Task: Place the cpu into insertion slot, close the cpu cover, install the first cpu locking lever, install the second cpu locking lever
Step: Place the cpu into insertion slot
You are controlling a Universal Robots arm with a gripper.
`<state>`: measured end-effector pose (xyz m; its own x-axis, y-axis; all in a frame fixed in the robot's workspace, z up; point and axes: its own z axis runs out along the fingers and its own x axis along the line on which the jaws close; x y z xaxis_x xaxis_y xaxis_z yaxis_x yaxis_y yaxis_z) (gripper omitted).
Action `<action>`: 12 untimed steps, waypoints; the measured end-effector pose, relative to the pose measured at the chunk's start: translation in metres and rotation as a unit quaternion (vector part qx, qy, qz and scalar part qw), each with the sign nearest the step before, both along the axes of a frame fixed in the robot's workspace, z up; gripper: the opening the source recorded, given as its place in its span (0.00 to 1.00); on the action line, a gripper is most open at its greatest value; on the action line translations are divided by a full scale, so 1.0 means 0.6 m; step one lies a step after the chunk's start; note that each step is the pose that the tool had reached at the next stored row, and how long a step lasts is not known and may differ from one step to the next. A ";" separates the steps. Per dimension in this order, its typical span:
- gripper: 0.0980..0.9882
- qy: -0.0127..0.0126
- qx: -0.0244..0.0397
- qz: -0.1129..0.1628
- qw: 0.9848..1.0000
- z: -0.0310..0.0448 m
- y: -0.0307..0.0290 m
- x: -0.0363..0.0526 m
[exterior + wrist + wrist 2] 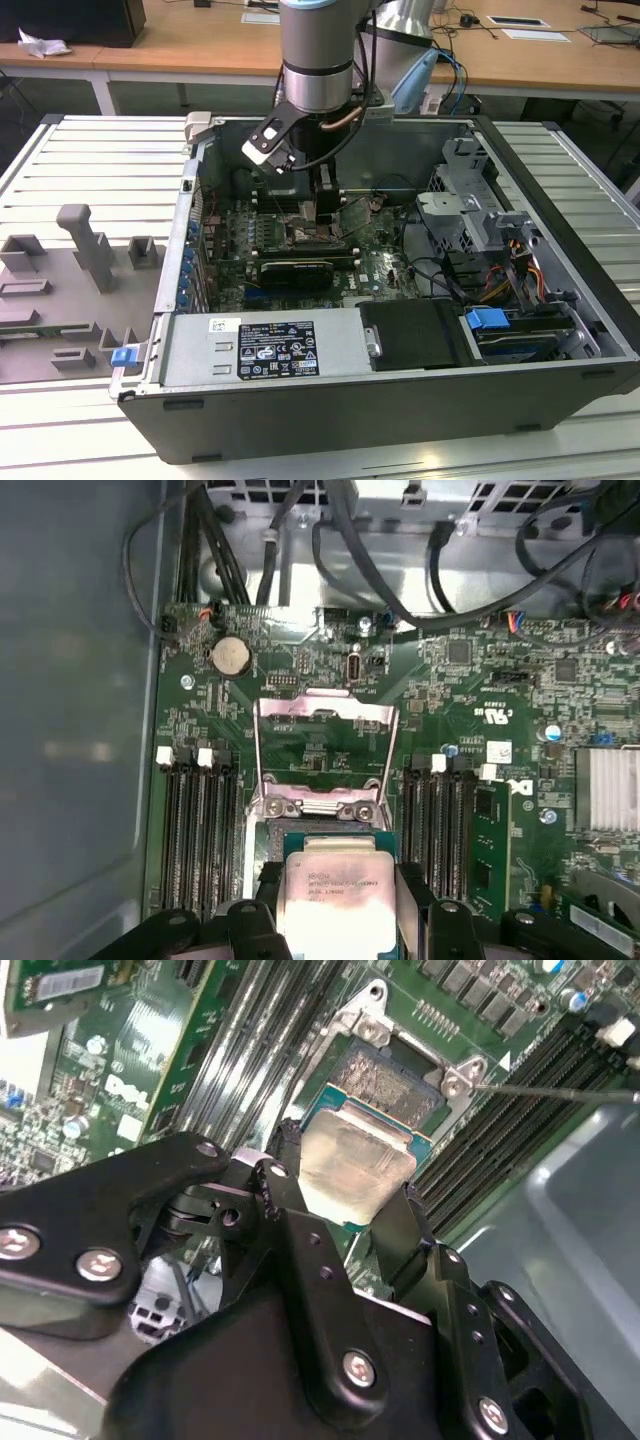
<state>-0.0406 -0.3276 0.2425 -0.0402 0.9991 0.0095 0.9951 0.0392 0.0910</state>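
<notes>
— Where do we have the cpu point(335, 890)?

— Clamped in the gripper point(347, 1178), a finger on each of two opposite edges. It sits right over the insertion slot point(388, 1078), near the middle of the motherboard point(460, 710), between the two banks of memory slots point(195, 820).

— Is it seated?

— Not yet. Part of the slot's contact field lies bare beyond the chip, so we judge the first step under way but not finished.

— And the rest?

— The cpu cover point(322, 710) stands open, so we judge that closing it and setting both levers are not yet done.

— What does each view give us?

— The second wrist view shows the fingers on the chip's edges and the bare contacts. The first wrist view shows the open cover frame beyond the chip. The exterior view shows the arm point(315, 60) reaching down into the computer case point(400, 415).
</notes>
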 end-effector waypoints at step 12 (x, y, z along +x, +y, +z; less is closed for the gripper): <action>0.48 0.000 0.000 -0.014 1.000 -0.047 0.0075 -0.007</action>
